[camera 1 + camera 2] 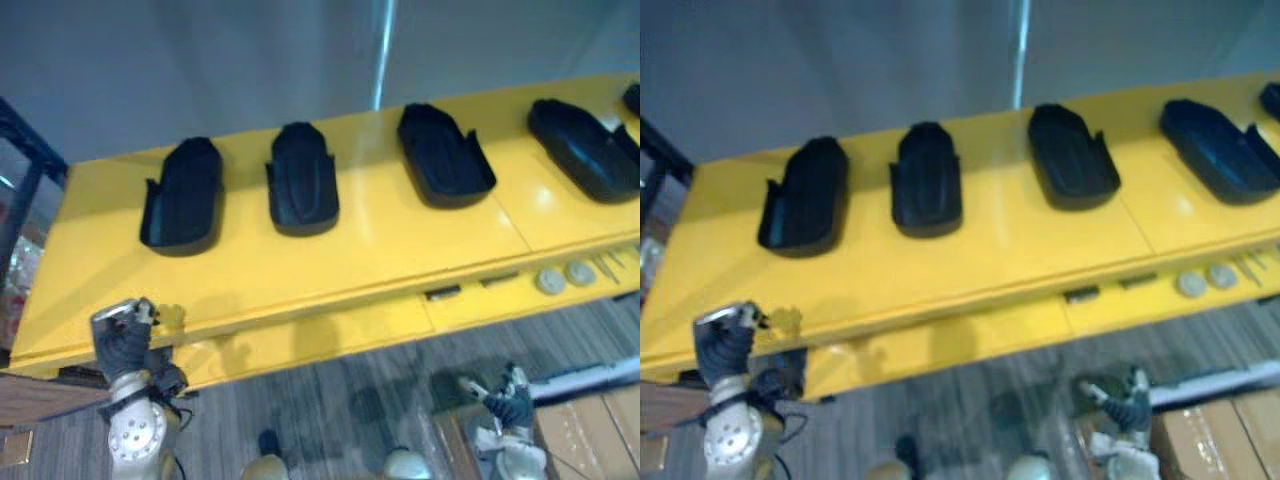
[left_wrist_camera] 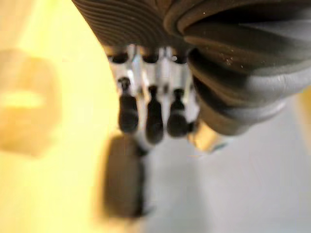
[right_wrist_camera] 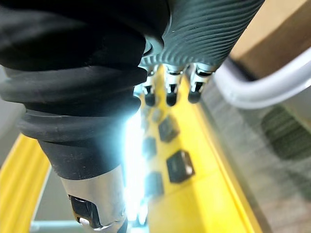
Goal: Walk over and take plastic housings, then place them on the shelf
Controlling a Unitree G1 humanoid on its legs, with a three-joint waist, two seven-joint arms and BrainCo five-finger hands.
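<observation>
The left arm is bent at the robot's side with the forearm lifted, so the left robot hand points forward about level, dark ribbed cover facing outwards. Its fingers sit side by side, loosely bent, with nothing in them. The right arm is carried lower and out to the right, the right robot hand pointing forward and down. Its fingers are relaxed in a row too, and empty.
</observation>
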